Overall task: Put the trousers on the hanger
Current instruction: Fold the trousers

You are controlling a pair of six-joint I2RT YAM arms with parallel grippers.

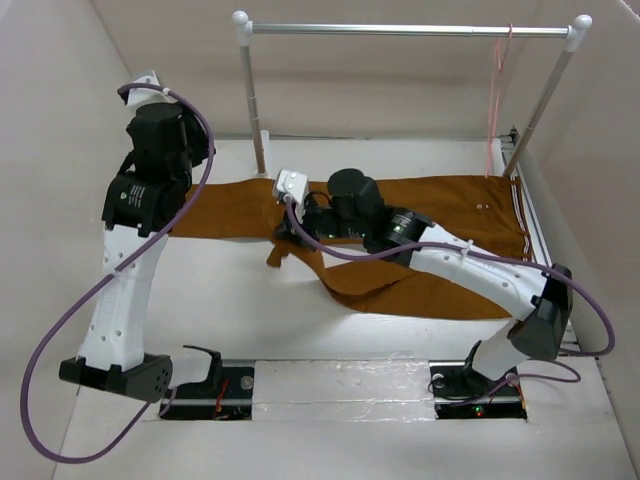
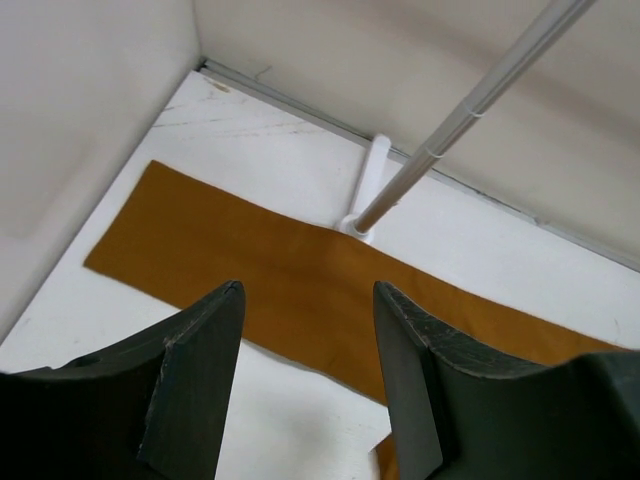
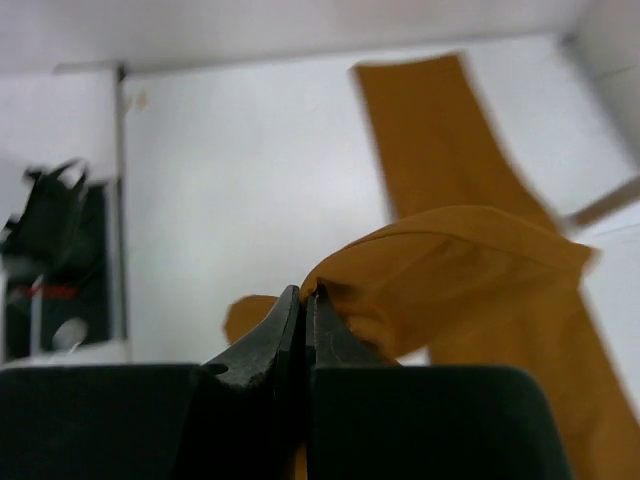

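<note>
Right pincer: my right gripper is pressed together on a raised fold of the trousers, near the middle of the table.
Grip risk: the cloth sits only at the very tips, so I judge it could slip free on a quick lift.
Layer risk: I cannot tell whether I have one layer or two. One layer would let the rest sag away.
Left pincer: my left gripper is spread with nothing between the jaws, hovering above the flat leg.
Trousers: they lie across the far half of the table, waistband at the right wall, one leg running left past the post.
Drag risk: most of the cloth rests on the table, so pulling from one point may sweep it against that post.
Hanger: the hanger hangs from the rail at the far right, well apart from my pinch.
Hanger risk: it is thin and hangs free, so a nudge from cloth could swing or unhook it.
</note>
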